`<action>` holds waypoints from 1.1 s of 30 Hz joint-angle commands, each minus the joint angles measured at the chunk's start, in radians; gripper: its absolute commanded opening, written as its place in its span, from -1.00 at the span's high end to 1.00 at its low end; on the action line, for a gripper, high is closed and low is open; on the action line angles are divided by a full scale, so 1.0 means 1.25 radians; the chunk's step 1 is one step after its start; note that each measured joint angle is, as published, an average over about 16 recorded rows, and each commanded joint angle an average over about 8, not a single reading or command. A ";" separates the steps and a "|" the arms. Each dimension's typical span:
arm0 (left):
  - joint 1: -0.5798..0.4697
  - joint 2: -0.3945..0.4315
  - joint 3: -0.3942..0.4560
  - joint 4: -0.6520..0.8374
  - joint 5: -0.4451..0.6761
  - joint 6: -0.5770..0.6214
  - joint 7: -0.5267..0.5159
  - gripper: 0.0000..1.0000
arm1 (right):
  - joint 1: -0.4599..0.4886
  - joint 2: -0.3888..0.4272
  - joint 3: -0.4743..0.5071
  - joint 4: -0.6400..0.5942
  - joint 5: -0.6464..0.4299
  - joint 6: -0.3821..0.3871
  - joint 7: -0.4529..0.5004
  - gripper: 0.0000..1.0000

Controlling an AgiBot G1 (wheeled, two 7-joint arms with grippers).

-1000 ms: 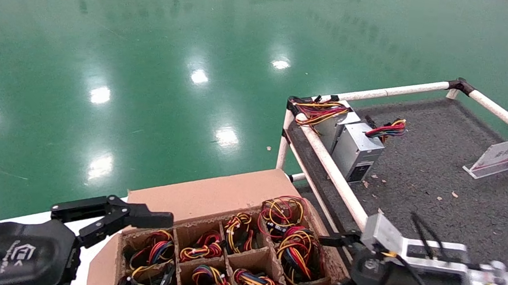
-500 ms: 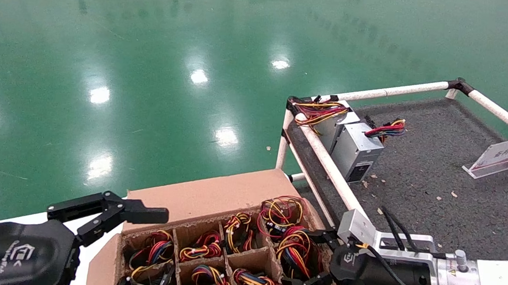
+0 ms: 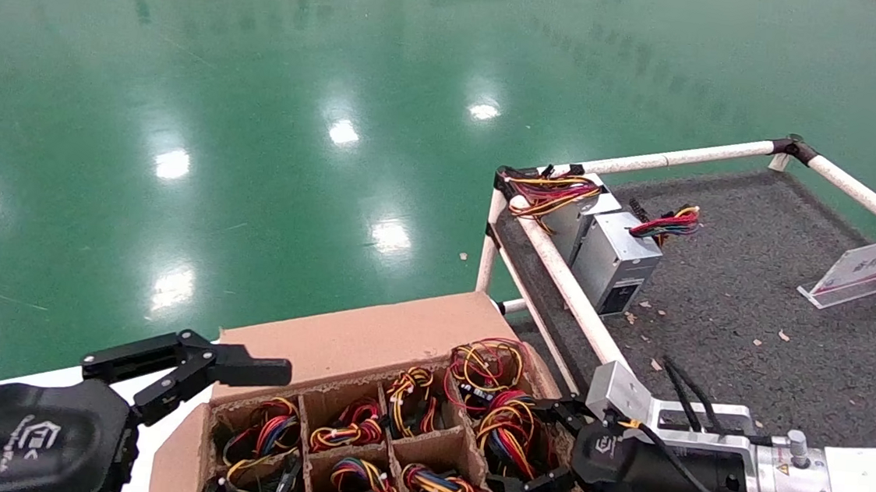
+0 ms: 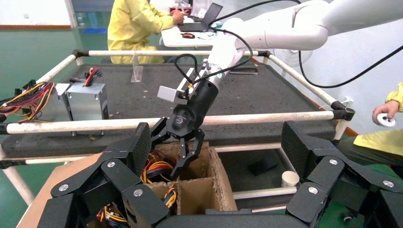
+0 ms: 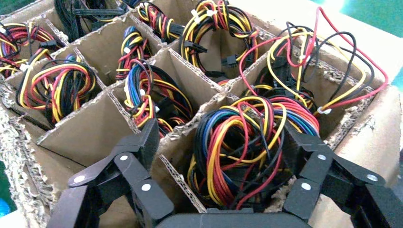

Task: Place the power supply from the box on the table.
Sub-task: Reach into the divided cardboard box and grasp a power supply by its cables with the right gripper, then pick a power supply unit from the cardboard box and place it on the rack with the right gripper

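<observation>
Head view: the right gripper [image 3: 538, 461], jaws apart, has been lowered over the box's [image 3: 368, 338] wire bundle [image 3: 510, 428]; grasping seems imminent.

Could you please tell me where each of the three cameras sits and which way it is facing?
Head view: high, looking forward and down on the box and table; both grippers show.
Left wrist view: behind the open left gripper, facing the table and right gripper.
Right wrist view: above the open right gripper, straddling one wire bundle.
All share the box.
</observation>
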 commanded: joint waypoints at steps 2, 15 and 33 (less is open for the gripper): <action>0.000 0.000 0.000 0.000 0.000 0.000 0.000 -1.00 | 0.005 -0.003 -0.001 -0.015 -0.002 -0.003 -0.010 1.00; 0.000 0.000 0.000 0.000 0.000 0.000 0.000 -1.00 | 0.021 -0.012 -0.003 -0.064 -0.006 -0.012 -0.044 1.00; 0.000 0.000 0.000 0.000 0.000 0.000 0.000 -1.00 | 0.033 -0.015 -0.001 -0.104 -0.002 -0.025 -0.073 1.00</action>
